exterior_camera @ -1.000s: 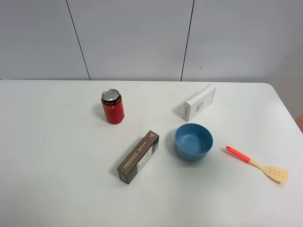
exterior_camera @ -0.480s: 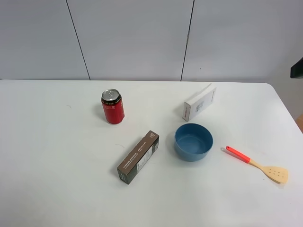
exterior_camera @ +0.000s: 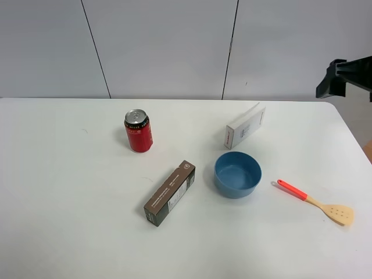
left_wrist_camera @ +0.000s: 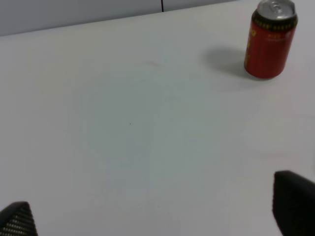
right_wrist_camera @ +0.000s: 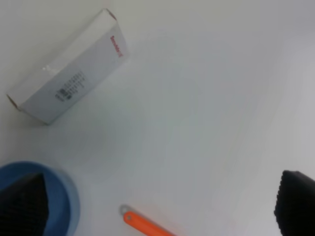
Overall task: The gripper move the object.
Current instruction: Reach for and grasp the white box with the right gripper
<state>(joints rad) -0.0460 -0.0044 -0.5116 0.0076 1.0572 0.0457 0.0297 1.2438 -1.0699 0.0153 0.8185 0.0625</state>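
- The change is on the right side. The dark grey right arm point(exterior_camera: 344, 75) now shows clearly in the upper right corner of the high view, above the far right part of the white table point(exterior_camera: 70, 221). Half a second ago only a small black tip showed there, and before that nothing.
- The black two-fingered right gripper point(right_wrist_camera: 157, 201) has its fingers wide apart with nothing between them. It is in the air and touches nothing.
- The long, slim white carton point(exterior_camera: 245, 126) with grey print and a red-marked end lies flat on the table, just behind the round blue bowl point(exterior_camera: 237, 173), near it but not touching. It has not moved. The right wrist camera already looks down on this white carton point(right_wrist_camera: 69, 78).
- The left gripper point(left_wrist_camera: 156, 211) also has its fingers spread and is empty. It hangs over bare table, well apart from the red drink can point(left_wrist_camera: 270, 39).
- The dark brown carton point(exterior_camera: 170, 193) and the wooden spatula with an orange handle point(exterior_camera: 314, 201) lie where they were.
- This probably means the approach has only begun. The right arm seems to be the one going for the white carton, and it must come down and inward. The bowl close by leaves little room on that side.
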